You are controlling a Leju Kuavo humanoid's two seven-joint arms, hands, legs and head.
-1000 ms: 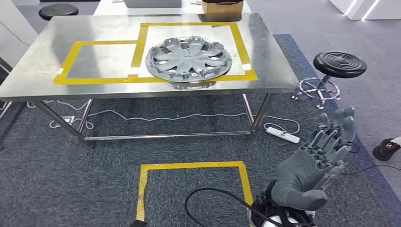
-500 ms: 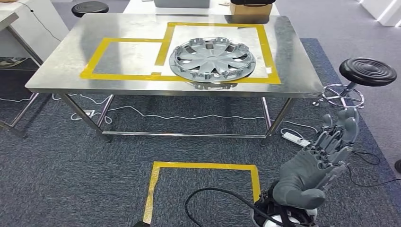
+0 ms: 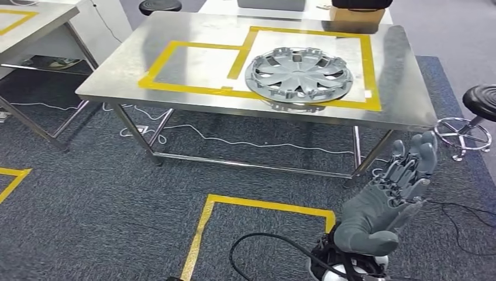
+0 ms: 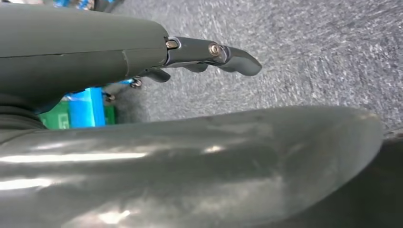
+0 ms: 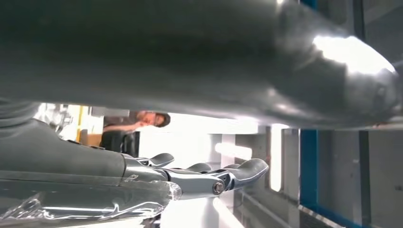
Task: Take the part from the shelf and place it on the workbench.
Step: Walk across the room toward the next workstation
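Note:
The part, a silver wheel cover (image 3: 299, 73), lies flat on the steel workbench (image 3: 126, 70), inside the right-hand yellow tape frame (image 3: 370, 64). In the head view my right hand (image 3: 383, 202) hangs low at the lower right, well in front of the bench, fingers stretched out and apart, holding nothing. The right wrist view shows the same right hand (image 5: 142, 175) with straight fingers (image 5: 237, 171) and nothing in it. My left hand (image 4: 119, 52) appears in the left wrist view over grey carpet, fingers (image 4: 228, 54) extended, holding nothing.
A yellow tape square (image 3: 263, 205) marks the carpet before the bench. A second table (image 3: 35, 23) stands at the left, black stools at the right (image 3: 482, 99) and back (image 3: 159, 6). A cardboard box (image 3: 354, 14) sits behind the bench. Cables run under it. A person is far off in the right wrist view.
The whole picture has shifted right as the camera turned left; the second table has come into sight. The wheel cover stays on the bench and my right hand keeps its pose.

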